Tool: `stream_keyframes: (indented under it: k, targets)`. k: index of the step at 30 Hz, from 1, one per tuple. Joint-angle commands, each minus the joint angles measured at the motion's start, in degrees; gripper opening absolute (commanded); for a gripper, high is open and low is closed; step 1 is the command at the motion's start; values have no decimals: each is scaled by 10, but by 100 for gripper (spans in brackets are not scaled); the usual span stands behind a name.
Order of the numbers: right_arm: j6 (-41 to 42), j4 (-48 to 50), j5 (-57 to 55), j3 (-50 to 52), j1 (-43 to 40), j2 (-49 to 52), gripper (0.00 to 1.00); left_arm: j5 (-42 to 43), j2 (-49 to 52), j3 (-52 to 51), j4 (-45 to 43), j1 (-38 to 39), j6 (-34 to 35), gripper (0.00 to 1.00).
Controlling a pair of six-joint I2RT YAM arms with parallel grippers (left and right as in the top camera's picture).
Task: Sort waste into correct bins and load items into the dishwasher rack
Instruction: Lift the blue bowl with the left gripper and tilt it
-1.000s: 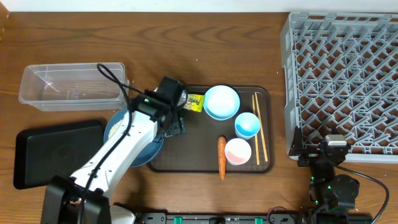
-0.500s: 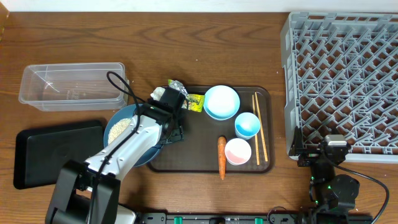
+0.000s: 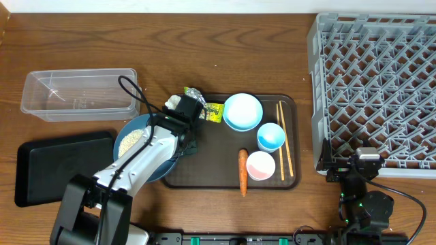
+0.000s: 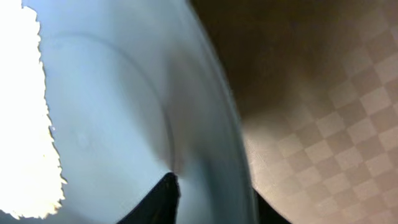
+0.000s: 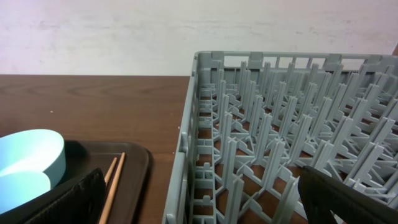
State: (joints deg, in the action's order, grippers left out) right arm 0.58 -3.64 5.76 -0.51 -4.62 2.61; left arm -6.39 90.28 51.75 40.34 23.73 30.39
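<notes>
Rice lies in the dark-blue bowl at the left edge of the brown tray; left gripper straddles its rim, clamping not determinable, presumably for tipping out, while right gripper sits wide apart beside the dishwasher rack.

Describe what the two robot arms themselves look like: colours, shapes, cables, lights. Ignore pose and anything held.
The left arm has a long white shell with black joints and a looping black cable. The right arm is blocky and mostly black, with small green lights and a thin black cable.
</notes>
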Motion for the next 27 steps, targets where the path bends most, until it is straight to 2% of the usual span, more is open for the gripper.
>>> stream_keyframes:
  k: [1,5,10,18,27]
  targets:
    - [-4,0,1,2,3,0,99,-11,7,-5,0,2,-4,23]
    - [-4,0,1,2,3,0,99,-12,7,-5,-6,19,-15,19]
    - [-4,-1,1,2,3,0,99,-12,7,-5,-10,37,-15,6]
    - [-4,0,1,2,3,1,99,-11,7,19,10,41,-15,6]
    - [-4,-1,1,2,3,1,99,-12,6,100,96,41,-19,6]
